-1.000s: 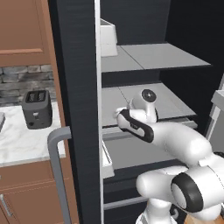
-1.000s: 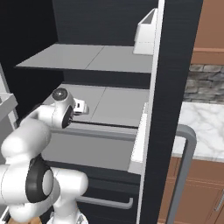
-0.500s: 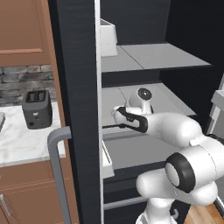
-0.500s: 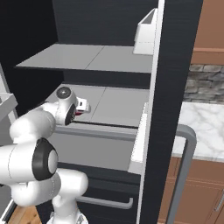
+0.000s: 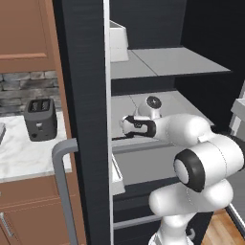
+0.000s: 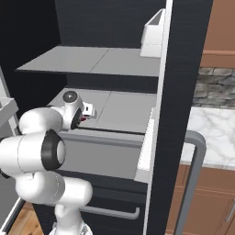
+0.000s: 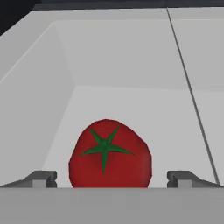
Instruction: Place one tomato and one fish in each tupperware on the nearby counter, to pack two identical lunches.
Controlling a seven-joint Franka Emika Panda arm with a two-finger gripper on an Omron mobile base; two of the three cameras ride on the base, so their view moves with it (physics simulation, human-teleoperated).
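The tomato [image 7: 110, 154] sits between the gripper [image 7: 111, 178]'s spread fingertips on the grey fridge shelf [image 7: 131, 65]. Jaws wide, lined up for a grab, nothing pinched.

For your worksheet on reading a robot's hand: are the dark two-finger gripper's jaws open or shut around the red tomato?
Open. In the hand view the gripper has its fingertips standing wide on both sides of the round red tomato.

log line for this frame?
phase: reach | gripper: open, jaws either side of tomato | tomato: on fridge shelf, not gripped | next: likely close
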